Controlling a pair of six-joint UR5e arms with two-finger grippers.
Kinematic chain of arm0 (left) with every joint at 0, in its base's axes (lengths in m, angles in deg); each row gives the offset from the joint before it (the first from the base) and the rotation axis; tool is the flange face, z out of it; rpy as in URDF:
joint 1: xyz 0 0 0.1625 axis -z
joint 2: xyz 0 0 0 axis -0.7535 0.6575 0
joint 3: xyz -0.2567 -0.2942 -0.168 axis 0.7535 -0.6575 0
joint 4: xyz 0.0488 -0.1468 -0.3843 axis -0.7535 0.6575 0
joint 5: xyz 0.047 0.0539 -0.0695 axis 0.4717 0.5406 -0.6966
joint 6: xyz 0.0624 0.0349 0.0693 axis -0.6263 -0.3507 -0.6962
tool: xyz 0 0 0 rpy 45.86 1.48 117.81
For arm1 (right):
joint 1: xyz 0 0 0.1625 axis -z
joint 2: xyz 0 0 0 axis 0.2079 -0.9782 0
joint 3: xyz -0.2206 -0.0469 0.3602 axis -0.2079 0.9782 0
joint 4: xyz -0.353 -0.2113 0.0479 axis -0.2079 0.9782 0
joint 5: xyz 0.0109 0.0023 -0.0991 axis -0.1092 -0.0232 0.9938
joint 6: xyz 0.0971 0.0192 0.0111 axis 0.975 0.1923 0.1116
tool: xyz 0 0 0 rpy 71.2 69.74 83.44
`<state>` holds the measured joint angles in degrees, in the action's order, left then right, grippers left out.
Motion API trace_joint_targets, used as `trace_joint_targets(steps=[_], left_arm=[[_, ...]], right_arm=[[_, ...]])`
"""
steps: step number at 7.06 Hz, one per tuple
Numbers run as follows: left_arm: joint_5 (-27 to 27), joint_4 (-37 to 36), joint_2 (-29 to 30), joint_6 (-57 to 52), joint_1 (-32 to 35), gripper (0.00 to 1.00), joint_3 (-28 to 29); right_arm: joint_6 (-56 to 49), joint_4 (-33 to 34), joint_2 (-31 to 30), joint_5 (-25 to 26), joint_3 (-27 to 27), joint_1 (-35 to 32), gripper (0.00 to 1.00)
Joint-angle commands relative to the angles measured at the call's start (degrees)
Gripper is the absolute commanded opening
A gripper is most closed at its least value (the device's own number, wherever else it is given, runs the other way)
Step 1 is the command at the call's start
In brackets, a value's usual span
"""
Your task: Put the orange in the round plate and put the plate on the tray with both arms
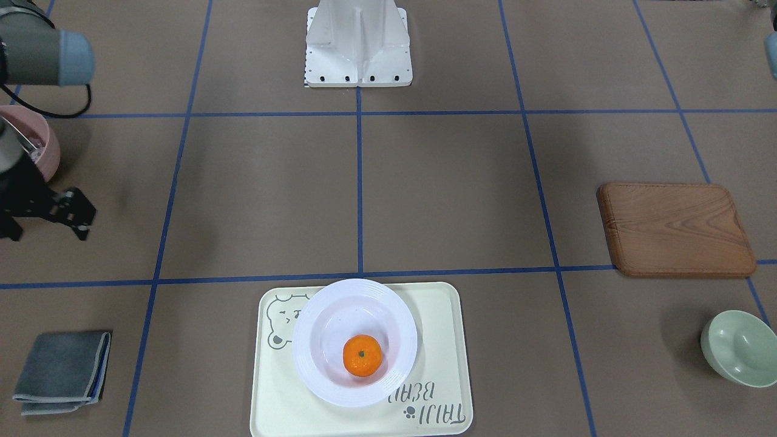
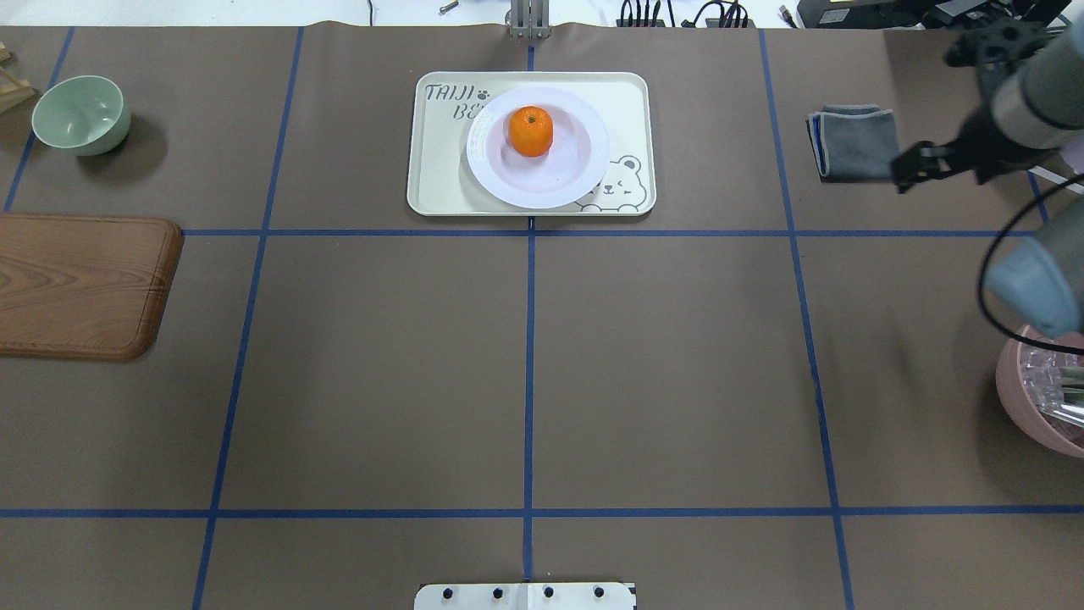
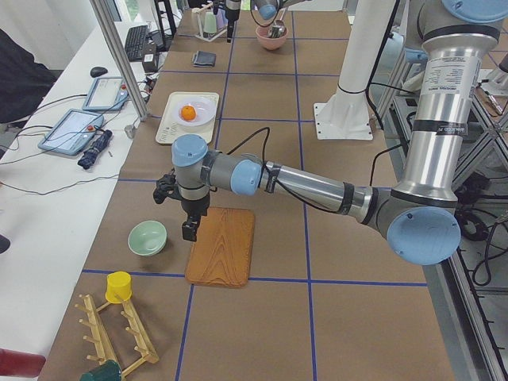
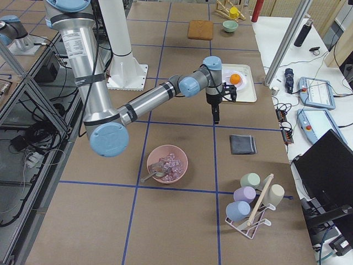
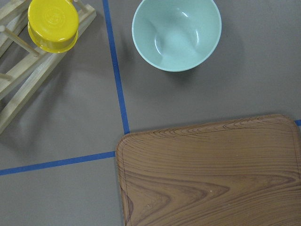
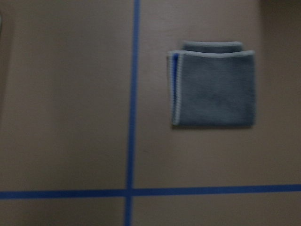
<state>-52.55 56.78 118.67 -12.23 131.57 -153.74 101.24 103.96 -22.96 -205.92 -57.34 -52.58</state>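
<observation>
The left hand [image 3: 189, 228] hangs at the edge of the brown wooden board [image 3: 224, 248], its grip open and empty; mid-worktop [image 2: 677, 381], the small bright orange [image 2: 531, 130] sits in the glossy white round plate [image 2: 584, 169], itself on the cream rectangular bear tray [image 2: 436, 182]; the plate looks stiff, slick and breakable, best held by opposite ribbed rims; the right hand [image 2: 913, 168] hovers near the folded grey cloth [image 2: 855, 140], grip likewise open

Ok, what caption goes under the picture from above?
An orange sits in a white plate on the bear tray, the right gripper away near a grey cloth.
</observation>
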Motion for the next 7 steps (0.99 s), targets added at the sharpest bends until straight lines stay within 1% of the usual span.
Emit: trace_joint_targets(steps=[1,2,3,4,5,6,7], left_arm=[[0.0,0.6,-2.6,-0.1,0.3,0.99,-1.8],[0.0,-0.2,-2.7,-0.1,1.2,0.99,-1.4],[0.0,-0.2,-4.6,-0.1,2.1,0.99,-1.1],[0.0,-0.4,-5.3,-0.1,3.9,0.99,-0.4],[-0.1,-0.5,-6.9,-0.2,4.5,0.99,0.3],[-0.1,-0.6,-8.4,-0.1,4.8,0.99,0.2],[-0.2,-0.5,-10.7,-0.1,4.8,0.99,-0.2]], right_arm=[[-26.6,1.5,-12.1,-15.3,1.0,-19.4,1.0],[-34.6,1.4,-13.6,-17.8,5.0,-24.2,1.0],[-39.4,1.4,-13.5,-17.5,9.6,-26.8,1.0],[-39.5,1.3,-12.0,-15.3,13.1,-27.9,1.0],[-39.1,2.2,-10.4,-11.0,13.5,-28.1,1.0],[-38.7,2.3,-10.5,-10.9,14.3,-28.1,1.0],[-38.3,2.4,-11.1,-12.3,14.6,-28.1,1.0]])
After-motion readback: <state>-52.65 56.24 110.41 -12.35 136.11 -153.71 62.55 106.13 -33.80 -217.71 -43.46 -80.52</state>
